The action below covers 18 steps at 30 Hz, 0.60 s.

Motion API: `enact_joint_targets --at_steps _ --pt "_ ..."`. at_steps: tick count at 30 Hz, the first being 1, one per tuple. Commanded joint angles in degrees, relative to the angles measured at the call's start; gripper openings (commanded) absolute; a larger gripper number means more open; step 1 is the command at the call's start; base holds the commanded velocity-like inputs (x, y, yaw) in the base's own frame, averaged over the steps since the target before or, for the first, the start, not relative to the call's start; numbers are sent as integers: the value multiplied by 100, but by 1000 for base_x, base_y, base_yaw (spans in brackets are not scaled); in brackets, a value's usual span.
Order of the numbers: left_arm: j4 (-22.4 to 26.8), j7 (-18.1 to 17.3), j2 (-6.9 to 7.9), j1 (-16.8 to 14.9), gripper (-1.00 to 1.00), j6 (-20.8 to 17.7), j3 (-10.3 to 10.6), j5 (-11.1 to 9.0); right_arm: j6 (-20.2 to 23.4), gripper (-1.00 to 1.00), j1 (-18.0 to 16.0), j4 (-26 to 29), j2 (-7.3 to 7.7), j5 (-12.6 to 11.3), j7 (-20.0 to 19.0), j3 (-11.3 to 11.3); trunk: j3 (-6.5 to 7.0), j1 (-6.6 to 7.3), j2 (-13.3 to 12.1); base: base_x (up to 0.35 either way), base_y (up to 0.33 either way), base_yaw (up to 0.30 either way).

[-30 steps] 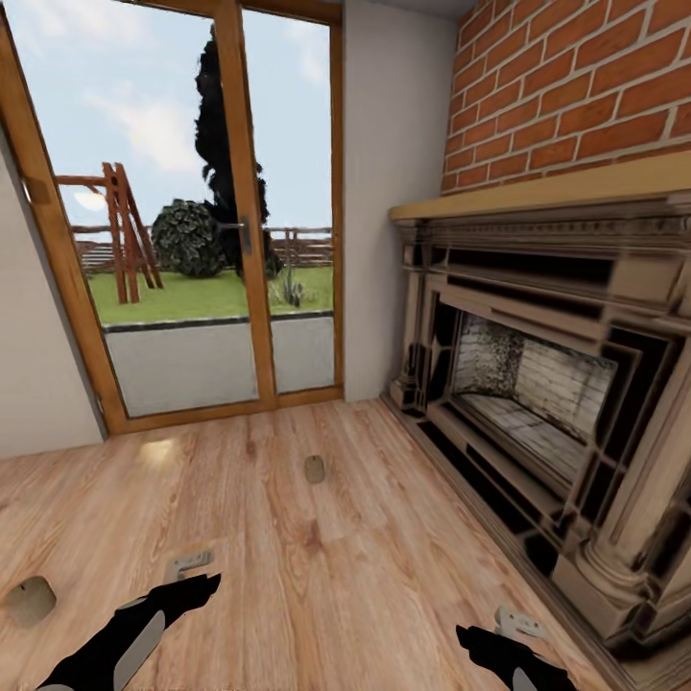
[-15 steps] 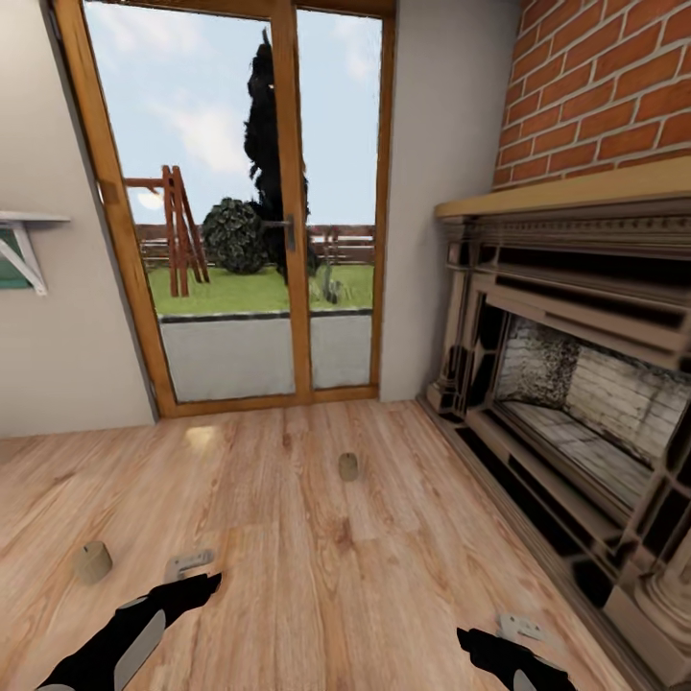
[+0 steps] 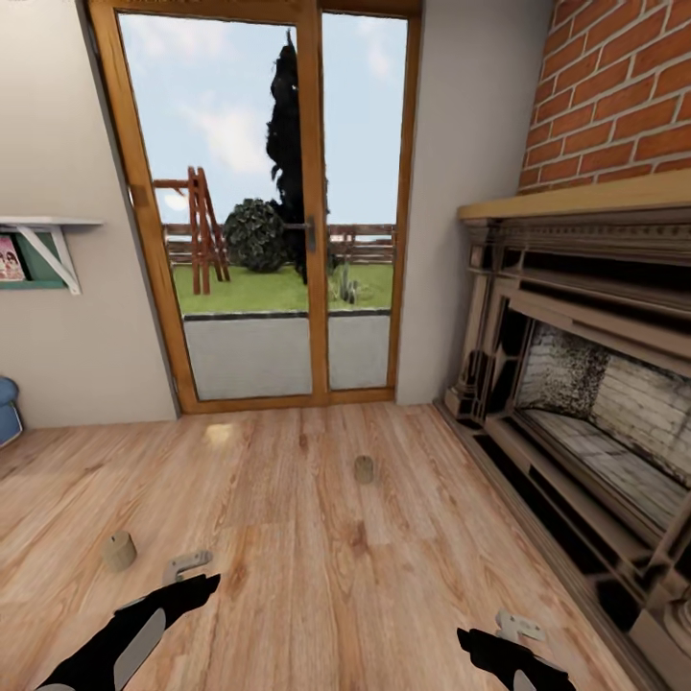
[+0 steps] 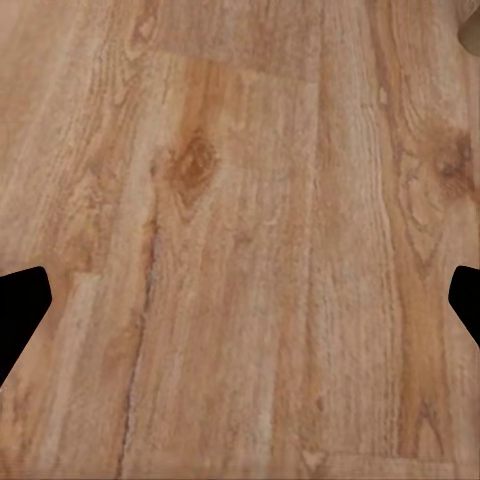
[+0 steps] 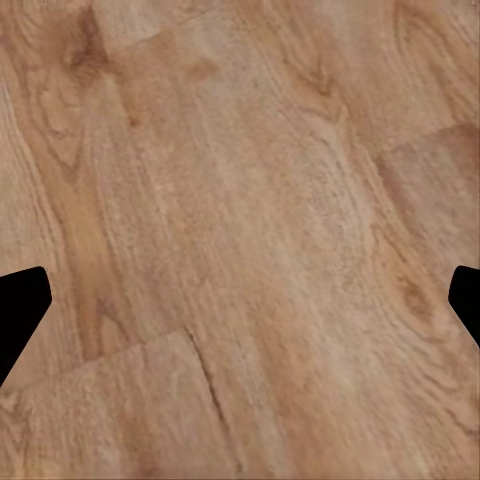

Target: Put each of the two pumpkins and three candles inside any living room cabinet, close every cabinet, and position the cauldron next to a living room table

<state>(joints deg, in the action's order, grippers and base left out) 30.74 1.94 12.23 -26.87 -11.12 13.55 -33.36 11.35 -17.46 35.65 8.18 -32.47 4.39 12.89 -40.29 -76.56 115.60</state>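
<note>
2 candles stand on the wood floor (image 3: 403, 576): one candle (image 3: 119, 551) near the left gripper (image 3: 188, 568), another candle (image 3: 364, 469) ahead; right gripper (image 3: 518, 629) empty, both jaws wide.

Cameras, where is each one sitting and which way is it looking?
Head view: on the robot's head, looking forward and down at the wood floor, two candles, the glass door and the fireplace; the left gripper and right gripper show at the bottom.
Left wrist view: near the left gripper, looking straight onto floorboards; dark fingertips at both edges.
Right wrist view: near the right gripper, also facing floorboards; dark fingertips at both edges.
Shared: all three see the same wood floor.
</note>
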Motion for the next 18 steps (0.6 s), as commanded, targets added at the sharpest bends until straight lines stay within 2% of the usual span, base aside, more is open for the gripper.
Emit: enact_joint_targets --at_steps 1,18 --pt "10 31 7 -3 100 -29 35 -45 18 100 -3 13 9 -54 46 40 10 23 -39 0 0 49" --pt "2 83 7 -3 100 -92 46 -40 95 100 -3 -81 9 -67 36 29 189 397 -720 0 0 132"
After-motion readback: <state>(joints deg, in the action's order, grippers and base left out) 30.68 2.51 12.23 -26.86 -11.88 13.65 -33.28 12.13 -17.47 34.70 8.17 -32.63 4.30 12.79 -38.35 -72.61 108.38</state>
